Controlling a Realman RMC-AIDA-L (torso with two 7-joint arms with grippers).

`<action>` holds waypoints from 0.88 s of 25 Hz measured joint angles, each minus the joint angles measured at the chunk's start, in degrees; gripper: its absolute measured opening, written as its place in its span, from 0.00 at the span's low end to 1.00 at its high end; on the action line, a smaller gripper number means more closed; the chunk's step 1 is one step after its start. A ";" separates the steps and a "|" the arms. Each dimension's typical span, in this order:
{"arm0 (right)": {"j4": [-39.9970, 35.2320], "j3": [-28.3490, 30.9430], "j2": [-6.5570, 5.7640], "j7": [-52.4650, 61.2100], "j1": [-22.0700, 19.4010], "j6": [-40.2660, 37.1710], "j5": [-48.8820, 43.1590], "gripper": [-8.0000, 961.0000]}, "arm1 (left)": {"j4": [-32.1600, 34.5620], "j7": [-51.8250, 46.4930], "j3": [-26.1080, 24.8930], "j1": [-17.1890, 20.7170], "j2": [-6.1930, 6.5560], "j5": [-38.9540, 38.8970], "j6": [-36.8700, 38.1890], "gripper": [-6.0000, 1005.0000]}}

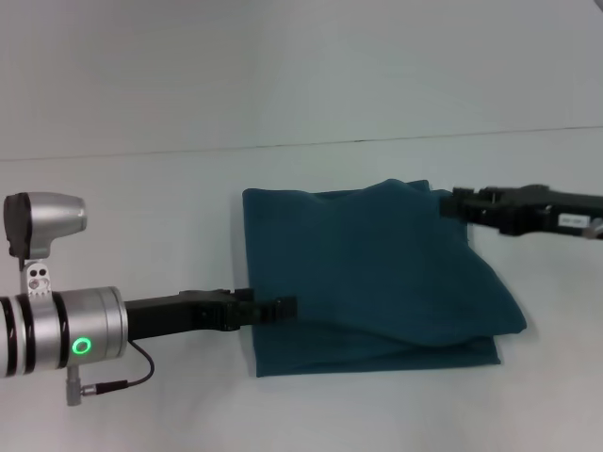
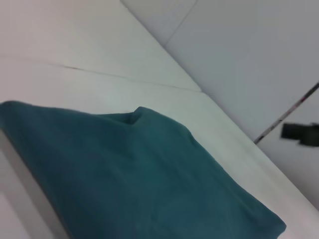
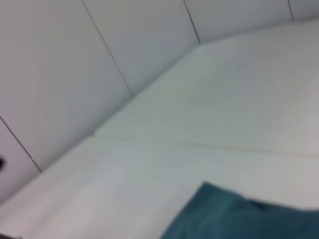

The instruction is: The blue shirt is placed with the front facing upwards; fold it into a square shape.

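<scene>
The left gripper [image 1: 283,308] reaches in low from the side, its tips at the near-left edge of the blue shirt [image 1: 372,273], probably to steady or pinch that edge; whether it is open or closed I cannot tell. The shirt lies between the two grippers as a roughly square, layered bundle on the white table [image 1: 141,207]. The right gripper [image 1: 450,202] is above the far-right corner, which sits slightly raised; its opening is unclear too.
</scene>
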 joint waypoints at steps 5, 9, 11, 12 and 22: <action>-0.03 2.55 -1.72 -0.92 -0.64 -3.94 3.21 0.26 | -0.13 -3.76 3.03 -0.13 -0.02 0.03 -3.48 0.91; -0.16 3.59 -2.48 -0.47 -0.66 -5.03 3.40 0.41 | -0.71 -6.07 4.20 -0.57 -0.07 0.03 -5.62 0.91; -0.31 3.83 -2.57 -0.42 -0.67 -5.06 3.41 0.50 | -0.80 -6.87 4.45 -0.72 -0.07 0.03 -6.10 0.91; -0.41 3.89 -2.59 -0.42 -0.67 -5.08 3.42 0.54 | -0.81 -7.26 4.67 -0.77 -0.06 0.04 -6.34 0.91; -0.63 3.94 -2.73 -0.37 -0.70 -5.35 3.13 0.96 | -0.92 -9.02 5.66 -1.58 -0.07 3.40 -6.78 0.90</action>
